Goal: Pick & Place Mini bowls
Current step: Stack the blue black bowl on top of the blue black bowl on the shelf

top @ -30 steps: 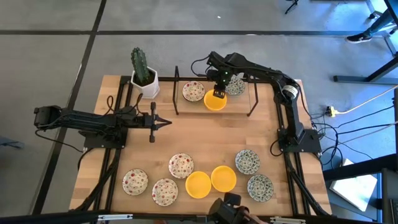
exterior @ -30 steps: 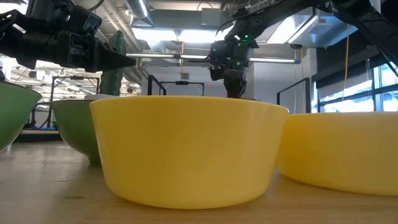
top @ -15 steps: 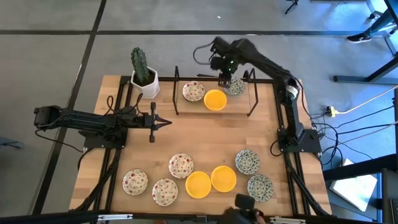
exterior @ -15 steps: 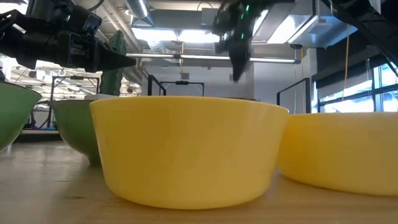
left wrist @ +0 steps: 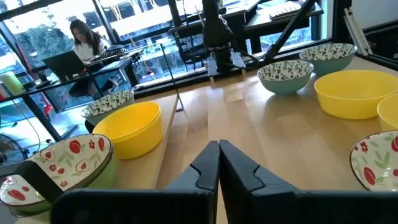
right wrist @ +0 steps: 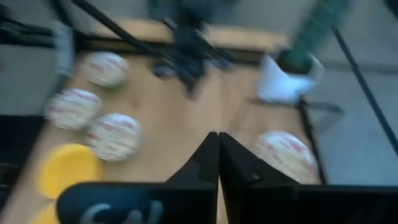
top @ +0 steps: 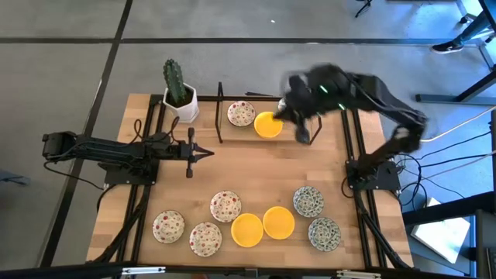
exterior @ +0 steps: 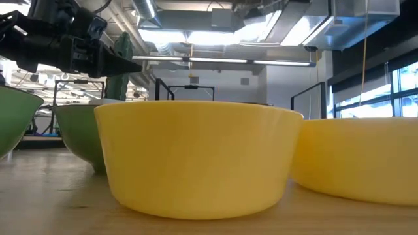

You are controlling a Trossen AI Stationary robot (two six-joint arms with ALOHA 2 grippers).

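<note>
Seven small round bowls (top: pixel 263 222) (red-speckled, plain yellow, green-patterned) lie along the wooden counter (top: pixel 248 167) at six o'clock; a yellow bowl (top: pixel 267 125), a speckled one and a green-patterned one sit in the wire rack at twelve. The right gripper (top: pixel 301 133), jaws shut and empty, hangs just beside that rack, nearer the row's green-patterned end than the parked left gripper (top: pixel 203 153), jaws shut

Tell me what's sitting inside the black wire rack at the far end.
In the rack: a red-speckled bowl, a yellow bowl and a green-patterned bowl. The moving right arm covers the rack's right part.
</note>
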